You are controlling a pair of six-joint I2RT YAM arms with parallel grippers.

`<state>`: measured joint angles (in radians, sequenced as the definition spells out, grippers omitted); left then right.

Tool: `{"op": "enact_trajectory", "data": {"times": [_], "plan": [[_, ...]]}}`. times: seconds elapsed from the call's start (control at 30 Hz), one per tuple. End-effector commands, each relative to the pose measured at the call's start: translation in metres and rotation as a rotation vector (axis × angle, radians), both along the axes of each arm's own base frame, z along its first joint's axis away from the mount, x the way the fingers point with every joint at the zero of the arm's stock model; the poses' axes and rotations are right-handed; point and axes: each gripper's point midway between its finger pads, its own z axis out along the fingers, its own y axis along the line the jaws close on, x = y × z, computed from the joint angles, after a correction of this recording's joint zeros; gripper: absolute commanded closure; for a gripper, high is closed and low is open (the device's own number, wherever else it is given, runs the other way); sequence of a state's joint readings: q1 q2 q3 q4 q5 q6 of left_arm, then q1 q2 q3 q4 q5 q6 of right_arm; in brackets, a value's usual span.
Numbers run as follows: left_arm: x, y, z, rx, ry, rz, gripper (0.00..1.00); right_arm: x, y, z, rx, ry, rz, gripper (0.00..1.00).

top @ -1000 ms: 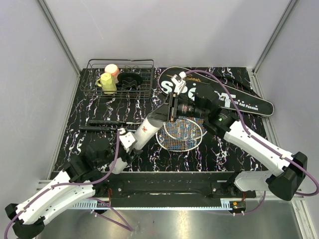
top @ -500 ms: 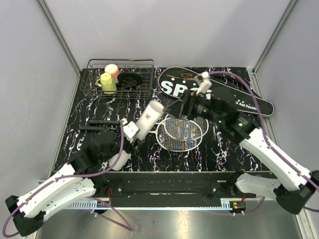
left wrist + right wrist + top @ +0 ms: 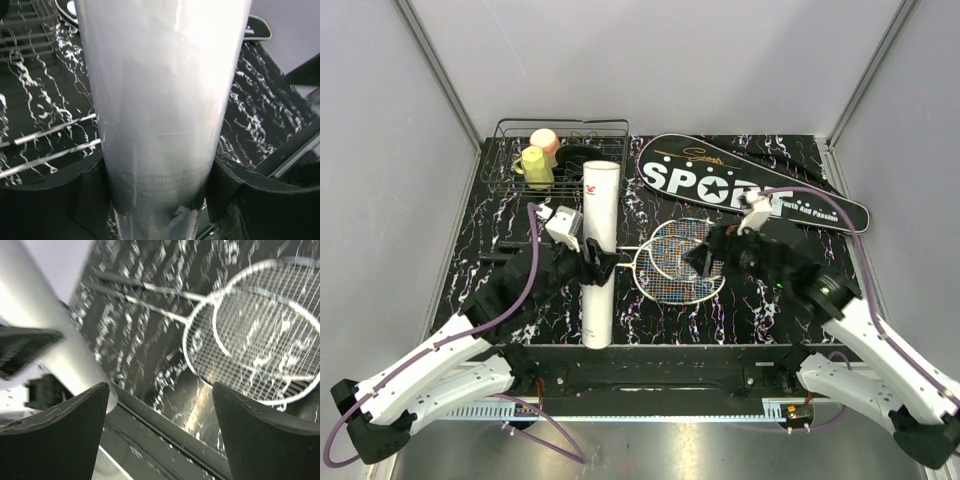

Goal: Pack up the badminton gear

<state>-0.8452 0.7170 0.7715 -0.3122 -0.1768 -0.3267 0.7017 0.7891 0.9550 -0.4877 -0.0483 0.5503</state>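
Observation:
The long white tube [image 3: 600, 220] runs from near the table's front edge up toward the basket, and my left gripper [image 3: 594, 266] is shut on its middle. In the left wrist view the tube [image 3: 160, 90] fills the space between the two black fingers [image 3: 47, 200]. Two rackets lie side by side, their white-strung heads [image 3: 682, 262] overlapping right of the tube and their shafts passing behind it. My right gripper [image 3: 702, 258] hovers over those heads, open and empty. In its own view the jaws of the right gripper [image 3: 165, 410] stand wide, with the racket heads [image 3: 260, 335] beyond. The black "SPORT" bag [image 3: 740, 182] lies at the back right.
A black wire basket [image 3: 510, 180] with a yellow cup [image 3: 534, 165] and a pink cup [image 3: 546, 141] stands at the back left. The racket handles [image 3: 520, 250] reach toward the left edge. Grey walls close in the dark marbled table [image 3: 770, 320].
My right gripper let go at the tube's mouth, opened wide and drew back to the right and nearer. My left arm swung the tube from leaning right to pointing front to back.

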Motion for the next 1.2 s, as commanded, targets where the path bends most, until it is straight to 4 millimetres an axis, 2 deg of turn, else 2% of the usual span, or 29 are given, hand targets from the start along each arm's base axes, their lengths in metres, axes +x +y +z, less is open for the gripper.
{"op": "enact_trajectory", "data": {"times": [0.0, 0.07, 0.1, 0.13, 0.2, 0.23, 0.27, 0.3, 0.33, 0.37, 0.4, 0.43, 0.47, 0.5, 0.53, 0.57, 0.6, 0.7, 0.73, 0.8, 0.83, 0.97, 1.0, 1.1, 1.13, 1.17], "plan": [[0.007, 0.004, 0.022, -0.296, 0.058, 0.151, 0.83, 0.001, 0.013, -0.048, -0.093, 0.105, 0.07, 0.07], [0.006, 0.004, 0.022, -0.355, 0.069, 0.158, 0.8, 0.0, 0.022, -0.06, -0.093, 0.128, 0.112, 0.07], [0.005, 0.001, 0.015, -0.382, 0.102, 0.158, 0.79, -0.004, 0.028, -0.062, -0.078, 0.134, 0.148, 0.07], [0.005, -0.002, 0.018, -0.414, 0.106, 0.15, 0.74, -0.016, 0.039, -0.06, -0.042, 0.15, 0.235, 0.07], [0.008, -0.006, 0.019, -0.446, 0.131, 0.154, 0.71, -0.02, 0.043, -0.06, -0.008, 0.151, 0.258, 0.07], [0.008, -0.013, 0.027, -0.462, 0.123, 0.119, 0.69, -0.017, 0.037, -0.056, 0.008, 0.137, 0.211, 0.07], [0.013, -0.022, 0.018, -0.428, 0.145, 0.105, 0.69, -0.016, 0.031, -0.06, -0.004, 0.14, 0.176, 0.07], [0.017, -0.026, 0.031, -0.425, 0.134, 0.095, 0.69, -0.014, 0.025, -0.061, -0.015, 0.136, 0.139, 0.06], [0.025, -0.028, 0.009, -0.347, 0.202, 0.135, 0.71, -0.009, 0.016, -0.059, -0.03, 0.116, 0.084, 0.06], [0.031, -0.023, 0.003, -0.327, 0.233, 0.191, 0.77, -0.01, 0.01, -0.062, -0.051, 0.126, 0.068, 0.06], [0.038, -0.013, -0.002, -0.383, 0.299, 0.294, 0.76, -0.009, 0.007, -0.063, -0.063, 0.128, 0.058, 0.06], [0.043, 0.005, -0.01, -0.416, 0.314, 0.407, 0.74, -0.01, 0.006, -0.064, -0.069, 0.134, 0.05, 0.06], [0.048, 0.018, -0.015, -0.483, 0.327, 0.48, 0.66, -0.012, 0.005, -0.068, -0.081, 0.148, 0.052, 0.06], [0.046, 0.027, -0.047, -0.57, 0.405, 0.566, 0.63, -0.012, 0.005, -0.069, -0.08, 0.153, 0.052, 0.06], [0.049, 0.035, -0.037, -0.703, 0.378, 0.582, 0.61, -0.013, 0.006, -0.07, -0.076, 0.161, 0.057, 0.06], [0.051, 0.041, -0.045, -0.767, 0.395, 0.615, 0.6, -0.013, 0.006, -0.073, -0.074, 0.165, 0.057, 0.06], [0.053, 0.055, -0.069, -0.85, 0.451, 0.704, 0.6, -0.014, 0.007, -0.074, -0.073, 0.167, 0.059, 0.06], [0.053, 0.097, -0.095, -0.973, 0.474, 0.922, 0.56, -0.014, 0.011, -0.078, -0.07, 0.183, 0.079, 0.06], [0.047, 0.12, -0.103, -0.974, 0.44, 1.024, 0.53, -0.015, 0.013, -0.08, -0.073, 0.193, 0.084, 0.06], [0.043, 0.149, -0.108, -1.018, 0.379, 1.142, 0.47, -0.016, 0.014, -0.083, -0.076, 0.203, 0.095, 0.06], [0.035, 0.173, -0.11, -1.004, 0.312, 1.228, 0.42, -0.016, 0.014, -0.085, -0.082, 0.203, 0.096, 0.06], [0.012, 0.227, -0.125, -1.029, 0.216, 1.472, 0.4, -0.015, 0.012, -0.093, -0.099, 0.211, 0.087, 0.06], [0.009, 0.234, -0.129, -1.014, 0.202, 1.5, 0.41, -0.015, 0.012, -0.094, -0.102, 0.211, 0.09, 0.06], [0.019, 0.242, -0.118, -1.03, 0.137, 1.491, 0.42, -0.014, 0.014, -0.098, -0.107, 0.22, 0.099, 0.06], [0.034, 0.234, -0.103, -1.088, 0.122, 1.43, 0.43, -0.014, 0.015, -0.1, -0.111, 0.225, 0.099, 0.06], [0.042, 0.239, -0.099, -1.089, 0.104, 1.431, 0.44, -0.014, 0.016, -0.099, -0.108, 0.221, 0.102, 0.06]]}}
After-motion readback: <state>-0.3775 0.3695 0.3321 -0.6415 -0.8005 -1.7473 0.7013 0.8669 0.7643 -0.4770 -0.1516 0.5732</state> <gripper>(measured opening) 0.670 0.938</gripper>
